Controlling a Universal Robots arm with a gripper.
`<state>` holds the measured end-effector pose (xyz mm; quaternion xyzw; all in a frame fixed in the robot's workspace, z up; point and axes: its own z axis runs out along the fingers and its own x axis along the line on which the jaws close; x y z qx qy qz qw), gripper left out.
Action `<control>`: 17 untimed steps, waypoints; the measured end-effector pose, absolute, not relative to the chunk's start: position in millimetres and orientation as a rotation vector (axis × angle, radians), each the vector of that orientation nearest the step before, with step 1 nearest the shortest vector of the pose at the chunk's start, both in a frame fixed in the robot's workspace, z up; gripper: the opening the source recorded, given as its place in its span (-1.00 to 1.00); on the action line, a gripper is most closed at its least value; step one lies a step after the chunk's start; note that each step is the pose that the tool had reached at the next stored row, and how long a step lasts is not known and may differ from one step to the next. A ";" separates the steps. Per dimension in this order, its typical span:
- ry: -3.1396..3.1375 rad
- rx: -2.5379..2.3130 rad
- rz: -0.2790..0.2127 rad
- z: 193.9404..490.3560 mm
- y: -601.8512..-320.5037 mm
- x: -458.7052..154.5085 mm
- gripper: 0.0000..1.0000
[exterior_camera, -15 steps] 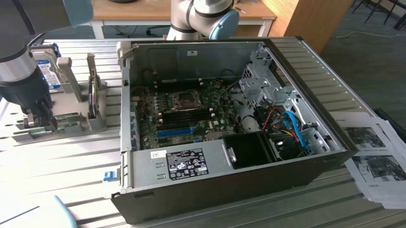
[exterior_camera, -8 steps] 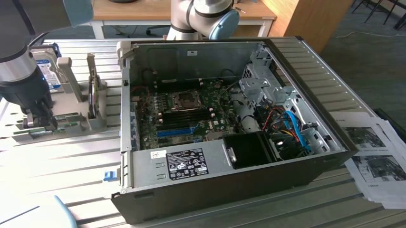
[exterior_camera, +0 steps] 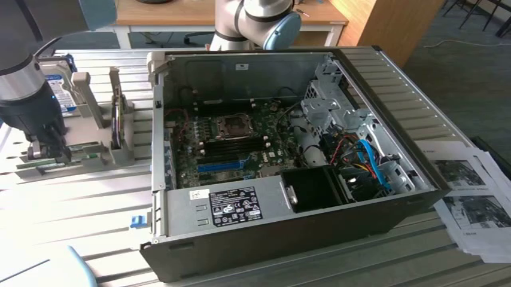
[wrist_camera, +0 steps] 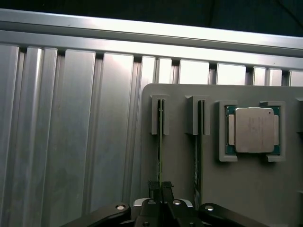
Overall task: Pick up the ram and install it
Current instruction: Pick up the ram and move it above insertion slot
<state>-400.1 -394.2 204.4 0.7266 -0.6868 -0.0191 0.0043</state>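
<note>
Two green ram sticks stand on edge in slotted holders on a grey fixture plate [wrist_camera: 180,165]. In the wrist view my gripper [wrist_camera: 161,191] is shut on the end of one ram [wrist_camera: 160,142], its two dark fingers pinching the thin board. The second ram [wrist_camera: 199,156] stands parallel beside it, untouched. In the exterior view the gripper [exterior_camera: 48,154] is low over the fixture [exterior_camera: 119,154] at the exterior view's left, outside the open computer case [exterior_camera: 279,239]. The motherboard's dark memory slots [exterior_camera: 233,139] lie inside the case, below the processor socket.
A silver processor [wrist_camera: 254,130] sits in a recess on the fixture plate. A blue-labelled hard drive [exterior_camera: 62,89] stands upright behind the fixture. A blue expansion slot [exterior_camera: 219,165] is on the motherboard. Printed papers [exterior_camera: 471,197] lie at the exterior view's right on the slatted metal table [exterior_camera: 72,227].
</note>
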 end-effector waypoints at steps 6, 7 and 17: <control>-2.152 2.276 -0.060 212.1 -394.1 -400.0 -0.78; -2.152 2.276 -0.060 213.4 -394.2 -400.0 -0.78; -2.152 2.276 -0.060 226.0 -394.2 -399.9 -0.78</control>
